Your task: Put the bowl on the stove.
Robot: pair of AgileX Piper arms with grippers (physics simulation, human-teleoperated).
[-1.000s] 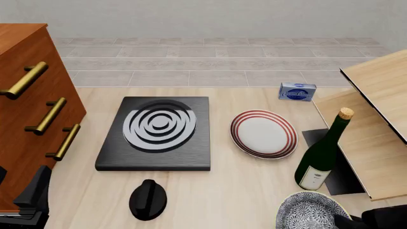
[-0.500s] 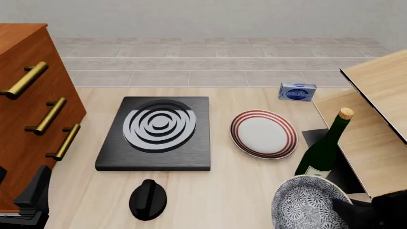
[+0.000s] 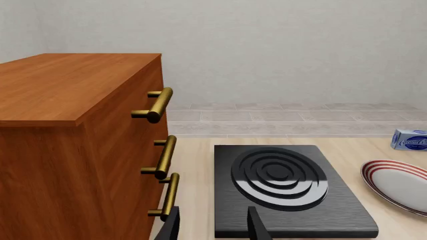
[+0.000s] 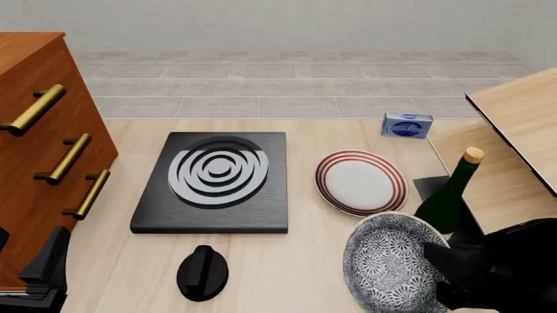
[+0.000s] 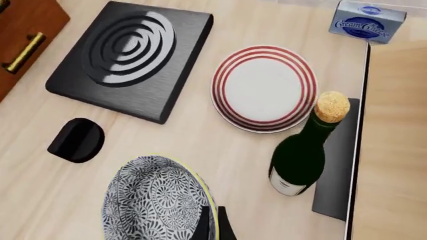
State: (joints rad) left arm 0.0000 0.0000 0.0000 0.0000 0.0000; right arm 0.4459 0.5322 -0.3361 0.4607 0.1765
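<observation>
The bowl [image 4: 389,263], blue-grey floral on white, hangs tilted above the table's near right, its rim pinched by my right gripper [image 4: 440,259], which is shut on it. In the right wrist view the bowl [image 5: 155,202] fills the lower middle, with the gripper [image 5: 211,223] clamped over its rim. The stove [image 4: 218,179], a black slab with silver rings, lies left of centre and is bare, as the stove [image 5: 130,57] shows from the right wrist too. My left gripper [image 3: 215,227] stands open at the near left, short of the stove [image 3: 287,185].
A red-ringed plate [image 4: 361,182] lies right of the stove, behind the bowl. A green bottle [image 4: 448,199] stands just behind the bowl. A black knob [image 4: 203,272] sits near the stove's front edge. Wooden drawers [image 4: 44,150] stand left, a wooden rack [image 4: 513,163] right, a blue box [image 4: 406,125] far back.
The right gripper has lifted the bowl and carried it up and to the left, from the frame's bottom edge to just below the plate. The left arm has stayed still.
</observation>
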